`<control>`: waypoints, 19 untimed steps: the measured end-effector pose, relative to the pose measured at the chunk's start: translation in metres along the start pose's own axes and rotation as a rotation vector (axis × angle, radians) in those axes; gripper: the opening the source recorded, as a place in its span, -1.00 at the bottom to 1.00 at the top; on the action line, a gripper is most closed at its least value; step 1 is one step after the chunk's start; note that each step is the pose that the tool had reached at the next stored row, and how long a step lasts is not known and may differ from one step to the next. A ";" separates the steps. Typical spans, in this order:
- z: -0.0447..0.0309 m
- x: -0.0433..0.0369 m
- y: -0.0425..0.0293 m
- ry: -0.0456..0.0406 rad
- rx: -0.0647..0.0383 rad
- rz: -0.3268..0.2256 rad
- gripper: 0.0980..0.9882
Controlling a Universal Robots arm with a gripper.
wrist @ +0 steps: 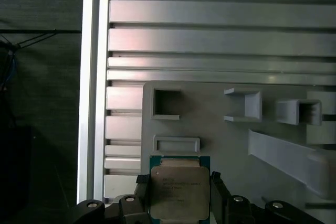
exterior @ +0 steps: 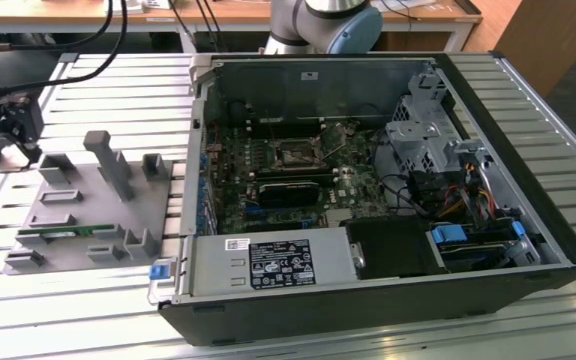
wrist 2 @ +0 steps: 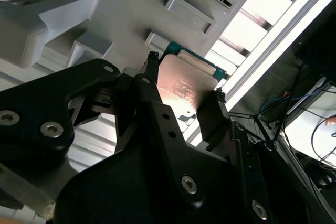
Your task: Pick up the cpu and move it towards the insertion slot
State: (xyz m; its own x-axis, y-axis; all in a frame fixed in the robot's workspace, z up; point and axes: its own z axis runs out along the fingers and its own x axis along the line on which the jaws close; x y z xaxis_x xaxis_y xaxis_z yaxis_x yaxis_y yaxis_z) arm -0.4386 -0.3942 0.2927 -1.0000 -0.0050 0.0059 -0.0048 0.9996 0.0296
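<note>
Clamps the cpu (wrist: 177, 195) by opposite edges in the gripper (wrist: 178, 178), at the edge of the gray fixture plate (wrist: 231, 145); sits well apart from the insertion slot (exterior: 295, 154) inside the computer case (exterior: 368, 315).

cpu (wrist 2: 185, 90): near corner covered by the pincer (wrist 2: 184, 83) body in the second wrist view; its two gripped sides are hidden behind the fingers (wrist 2: 214, 114) in that view.
pincer, exterior view (exterior: 13, 131): dark, partly cropped at the exterior view's left; its load is too small to tell.
insertion slot (exterior: 296, 155): lever and contacts too small to make out.
arm (exterior: 328, 19): cropped by the exterior view's upper edge.
</note>
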 end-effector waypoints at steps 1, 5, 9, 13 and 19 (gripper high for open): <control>-0.0009 0.0000 0.0002 0.0000 0.000 0.000 0.00; -0.0043 0.0000 0.0011 0.0000 0.001 0.000 0.00; -0.0076 0.0000 0.0019 0.0000 0.002 0.000 0.00; -0.0110 0.0000 0.0031 -0.0001 0.003 0.000 0.00; -0.0152 0.0001 0.0054 0.0000 0.007 0.000 0.00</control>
State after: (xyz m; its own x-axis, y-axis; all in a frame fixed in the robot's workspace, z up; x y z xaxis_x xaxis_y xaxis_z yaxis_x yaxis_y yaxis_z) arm -0.4386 -0.3892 0.3081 -1.0000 -0.0049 0.0059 -0.0048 0.9997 0.0226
